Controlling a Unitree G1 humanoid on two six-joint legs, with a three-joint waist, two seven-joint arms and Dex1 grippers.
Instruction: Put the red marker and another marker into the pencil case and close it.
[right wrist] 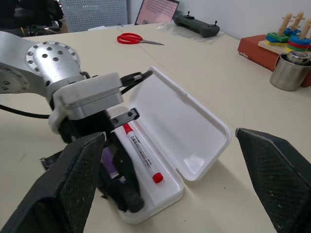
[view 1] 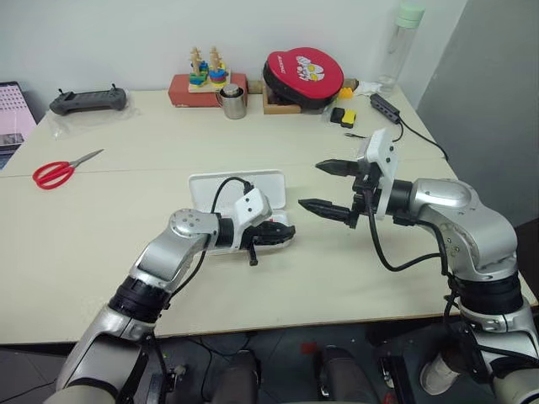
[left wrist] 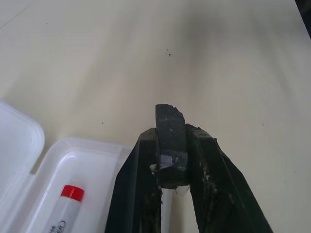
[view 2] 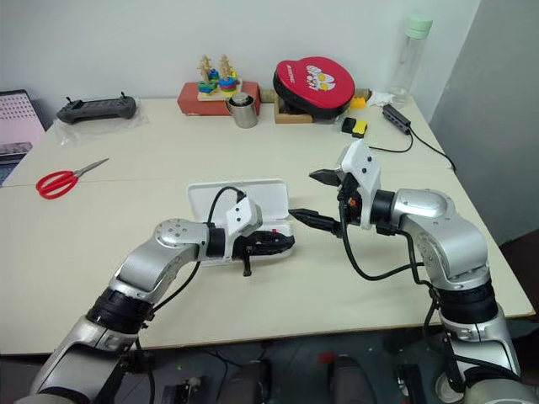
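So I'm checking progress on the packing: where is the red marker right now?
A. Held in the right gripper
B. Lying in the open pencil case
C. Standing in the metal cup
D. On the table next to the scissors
B: the red marker lies in the tray of the open pencil case, lid hinged back.

Little can be read. The slim white-barrelled red marker with a red cap, lying in the open white plastic pencil case at the lower middle of the right wrist view, carries a line of dark print along its barrel, too small to make out. The round red pad at the upper middle shows a white cartoon figure, its lettering illegible.
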